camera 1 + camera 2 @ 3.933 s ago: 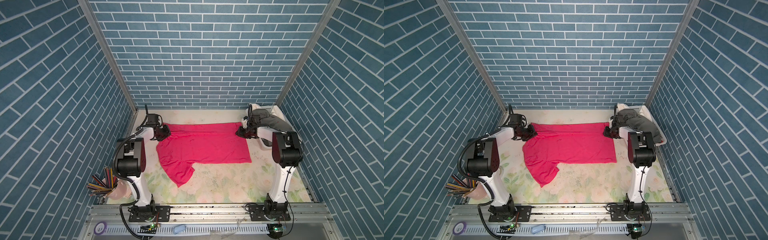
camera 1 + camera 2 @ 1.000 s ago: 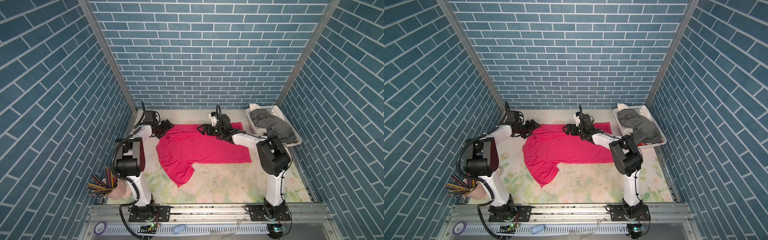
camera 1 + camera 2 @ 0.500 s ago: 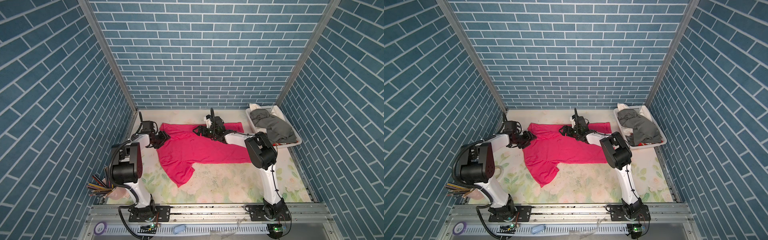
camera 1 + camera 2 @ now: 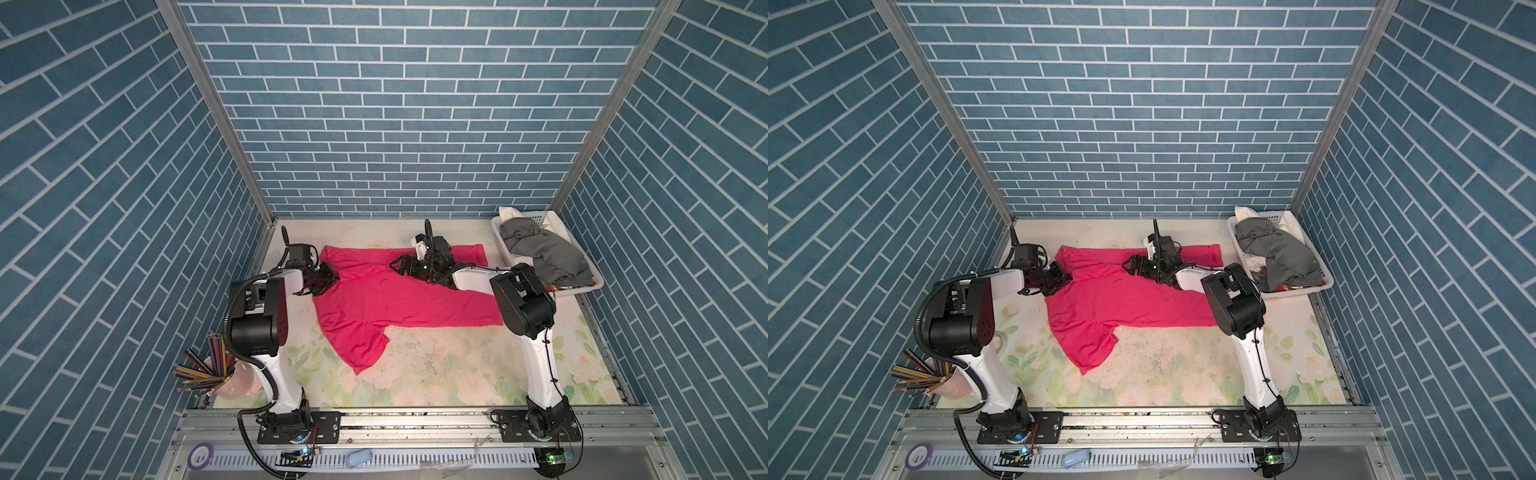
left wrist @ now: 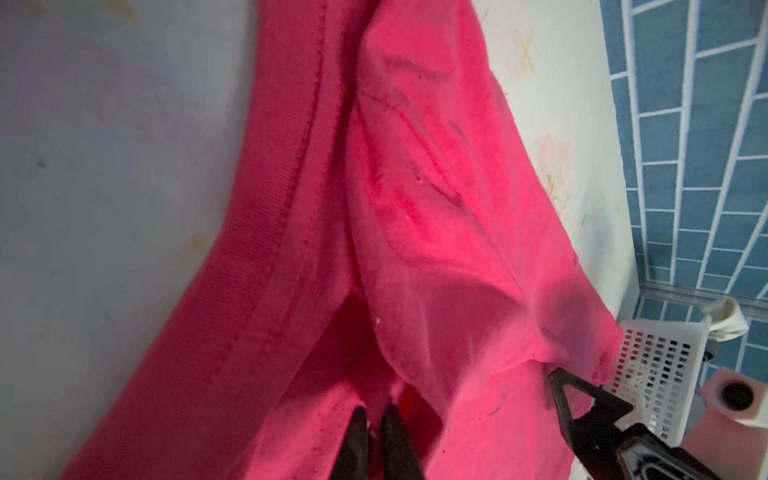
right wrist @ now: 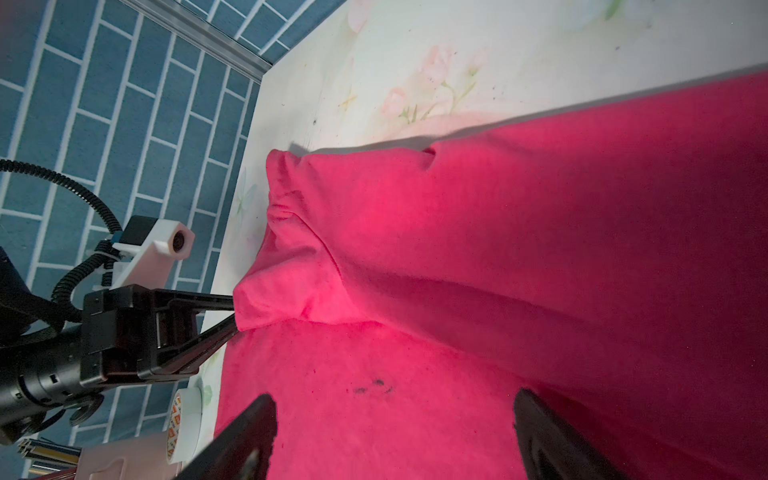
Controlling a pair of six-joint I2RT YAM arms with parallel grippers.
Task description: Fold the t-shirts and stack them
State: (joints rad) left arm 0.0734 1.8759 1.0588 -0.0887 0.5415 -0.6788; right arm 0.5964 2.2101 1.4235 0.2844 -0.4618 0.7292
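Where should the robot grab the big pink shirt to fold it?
Probably the far edge of the bright pink cloth t-shirt, coming down from above. It lies flat on the flowered table, so only an edge gives a lip to pinch. The left tool is shut on one side edge; the open right tool hovers near the far one.

Both top views are lit brightly and evenly from overhead. The pale tabletop is nearly washed out, and only short, soft shadows are cast under the arms. The brick walls are stretched toward the frame edges by a wide lens. In the left wrist view, the pink t-shirt ahead of the jaws is rendered soft, and the tabletop beside it is dimmed to grey. In the right wrist view, the jaws are blurred into dark shapes, the cloth to one side of them is sunk in deep shade, and a crisp shadow is thrown along the hem beyond.
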